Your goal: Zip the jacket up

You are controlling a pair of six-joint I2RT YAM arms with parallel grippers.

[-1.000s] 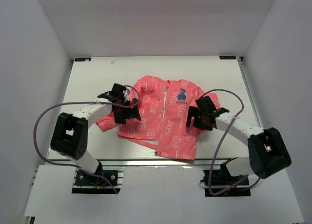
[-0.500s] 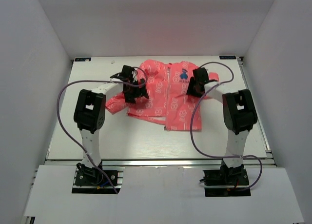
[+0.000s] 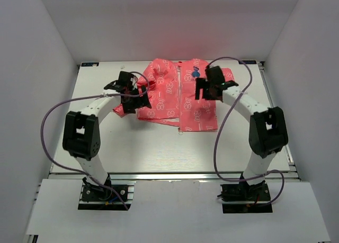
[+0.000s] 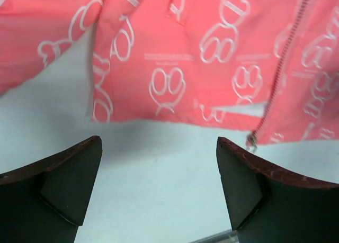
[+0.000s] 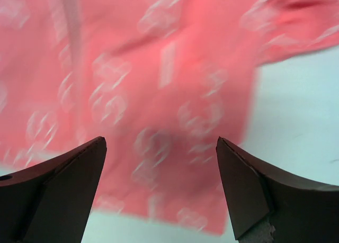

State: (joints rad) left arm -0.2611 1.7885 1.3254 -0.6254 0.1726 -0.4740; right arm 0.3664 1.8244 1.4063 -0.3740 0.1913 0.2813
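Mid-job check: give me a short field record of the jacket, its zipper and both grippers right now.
jacket: lies flat, front up, on the far half of the table
zipper: slider down at the bottom hem; front not zipped up
left gripper: open, empty, over the left front panel's outer edge, well left of the zipper's lower end
right gripper: open, empty, over the other front panel; its view is blurred
task: zipping not yet begun
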